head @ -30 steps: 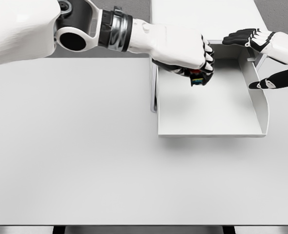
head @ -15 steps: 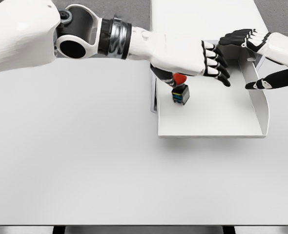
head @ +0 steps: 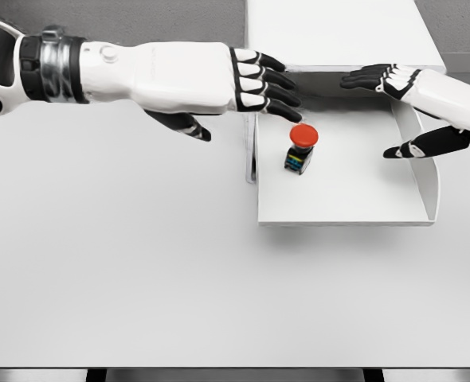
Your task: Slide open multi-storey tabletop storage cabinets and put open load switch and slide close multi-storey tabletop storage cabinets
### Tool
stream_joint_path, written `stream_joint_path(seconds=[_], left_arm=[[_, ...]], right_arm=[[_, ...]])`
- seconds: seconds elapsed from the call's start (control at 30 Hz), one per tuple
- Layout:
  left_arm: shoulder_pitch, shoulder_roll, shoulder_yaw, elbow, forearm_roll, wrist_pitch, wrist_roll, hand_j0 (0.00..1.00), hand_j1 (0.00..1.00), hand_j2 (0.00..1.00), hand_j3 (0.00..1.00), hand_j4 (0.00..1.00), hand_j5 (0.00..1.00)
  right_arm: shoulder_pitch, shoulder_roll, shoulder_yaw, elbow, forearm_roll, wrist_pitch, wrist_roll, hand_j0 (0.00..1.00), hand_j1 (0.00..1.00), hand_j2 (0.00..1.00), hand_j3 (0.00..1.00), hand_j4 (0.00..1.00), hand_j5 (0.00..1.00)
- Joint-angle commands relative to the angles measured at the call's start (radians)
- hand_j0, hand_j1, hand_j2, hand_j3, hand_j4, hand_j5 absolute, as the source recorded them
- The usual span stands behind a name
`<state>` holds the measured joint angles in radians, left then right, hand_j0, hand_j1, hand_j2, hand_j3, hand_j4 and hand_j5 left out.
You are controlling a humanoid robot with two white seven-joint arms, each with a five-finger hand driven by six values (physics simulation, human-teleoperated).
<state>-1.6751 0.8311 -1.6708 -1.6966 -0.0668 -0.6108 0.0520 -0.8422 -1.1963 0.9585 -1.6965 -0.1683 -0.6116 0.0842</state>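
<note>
The load switch (head: 300, 148), red button up, is standing inside the pulled-out drawer (head: 346, 213) of the white cabinet (head: 330, 32), near the drawer's left wall and well back from its front edge, leaving bare floor to its right and front. The left hand (head: 219, 79) is hovering over the drawer's rear left corner, fingers straight and spread, holding nothing. The right hand (head: 414, 99) is reaching over the drawer's right wall, thumb apart from extended fingers, gripping nothing. The table (head: 139, 278) is lying bare toward its near edge.
</note>
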Motion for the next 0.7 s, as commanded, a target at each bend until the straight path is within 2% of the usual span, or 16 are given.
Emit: stream_joint_path(seconds=[0.0,0.07,0.13,0.17,0.37,0.43,0.5,0.57,0.6,0.67], left_arm=[[0.002,0.118,0.0,-0.052,0.004,0.0,0.026,1.0,1.0,1.0,1.0,1.0,1.0],[0.005,0.148,-0.001,-0.055,0.002,0.0,0.026,1.0,1.0,1.0,1.0,1.0,1.0],[0.034,0.158,-0.004,-0.054,0.002,0.0,0.028,1.0,1.0,1.0,1.0,1.0,1.0],[0.048,0.191,-0.001,-0.054,0.002,0.0,0.029,1.0,1.0,1.0,1.0,1.0,1.0],[0.179,0.287,0.003,-0.046,0.009,0.0,0.028,1.0,1.0,1.0,1.0,1.0,1.0],[0.186,0.33,0.003,-0.046,0.009,0.0,0.028,1.0,1.0,1.0,1.0,1.0,1.0],[0.216,0.338,0.003,-0.041,0.012,0.0,0.028,1.0,1.0,1.0,1.0,1.0,1.0],[0.221,0.339,0.005,-0.038,0.033,0.0,0.028,1.0,1.0,1.0,1.0,1.0,1.0],[0.258,0.338,0.011,-0.037,0.038,0.0,0.028,1.0,1.0,1.0,1.0,1.0,1.0],[0.445,0.339,0.186,-0.024,0.041,0.0,0.026,1.0,1.0,1.0,1.0,1.0,1.0]], right_arm=[[0.0,0.009,-0.001,0.0,-0.007,0.001,0.0,1.0,1.0,1.0,1.0,1.0,1.0],[0.002,0.015,0.0,0.0,-0.007,0.001,0.0,1.0,1.0,1.0,1.0,1.0,1.0],[0.002,0.015,0.0,0.0,-0.007,0.001,0.002,1.0,1.0,1.0,1.0,1.0,1.0],[0.002,0.015,0.0,0.0,-0.007,0.001,0.002,1.0,1.0,1.0,1.0,1.0,1.0],[0.028,0.018,0.002,0.0,-0.007,0.001,0.008,1.0,1.0,1.0,1.0,1.0,1.0],[0.028,0.02,0.002,0.0,-0.007,0.001,0.009,1.0,1.0,1.0,1.0,1.0,1.0],[0.028,0.02,0.005,0.0,-0.007,0.001,0.009,1.0,1.0,1.0,1.0,1.0,1.0],[0.028,0.023,0.011,0.0,-0.005,0.001,0.016,1.0,1.0,1.0,1.0,1.0,1.0],[0.028,0.024,0.017,0.0,-0.005,0.001,0.032,1.0,1.0,1.0,1.0,1.0,1.0],[0.025,0.023,0.025,0.001,-0.005,0.001,0.069,1.0,1.0,1.0,1.0,1.0,1.0]])
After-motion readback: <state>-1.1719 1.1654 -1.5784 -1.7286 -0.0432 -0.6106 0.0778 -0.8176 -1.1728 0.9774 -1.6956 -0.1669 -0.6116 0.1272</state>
